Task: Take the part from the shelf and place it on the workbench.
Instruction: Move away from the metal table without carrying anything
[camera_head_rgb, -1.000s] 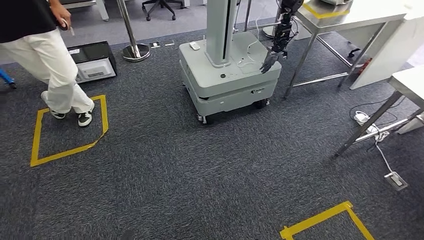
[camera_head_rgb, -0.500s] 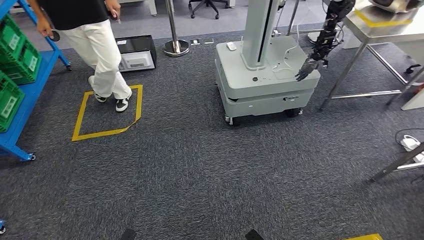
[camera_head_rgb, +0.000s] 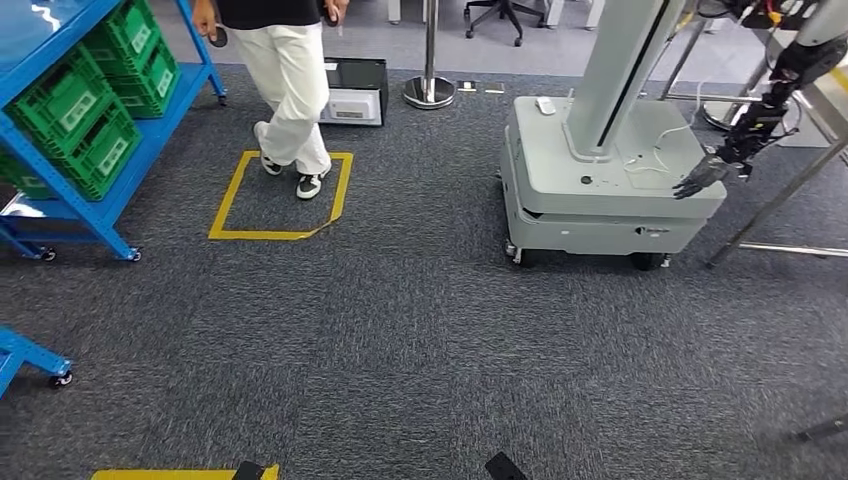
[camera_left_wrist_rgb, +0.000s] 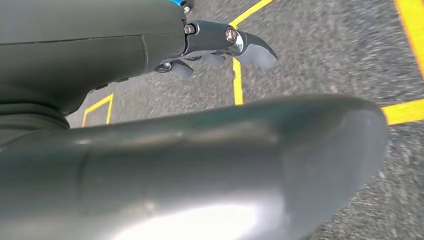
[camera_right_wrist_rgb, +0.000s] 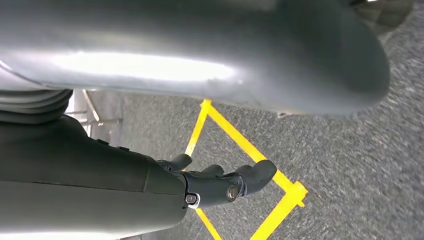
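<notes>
A blue shelf (camera_head_rgb: 150, 125) on castors stands at the far left of the head view and carries green crates (camera_head_rgb: 88, 118); what lies in the crates is hidden. My left hand (camera_left_wrist_rgb: 175, 130) hangs above the grey carpet with its dark fingers (camera_left_wrist_rgb: 250, 47) loosely extended and holds nothing. Above the carpet and a strip of yellow tape, my right hand (camera_right_wrist_rgb: 165, 185) hangs the same way, its fingers (camera_right_wrist_rgb: 252, 175) apart and empty.
A person in white trousers (camera_head_rgb: 290, 85) stands at a yellow floor square (camera_head_rgb: 280, 195) beside the shelf. A grey wheeled machine base (camera_head_rgb: 600, 190) with a column sits ahead right, a dark arm (camera_head_rgb: 755, 120) over it. Metal table legs (camera_head_rgb: 775, 205) stand far right.
The whole view has swung left as I turn: the shelf and crates have come into the picture, and the grey base and the person have slid right.
</notes>
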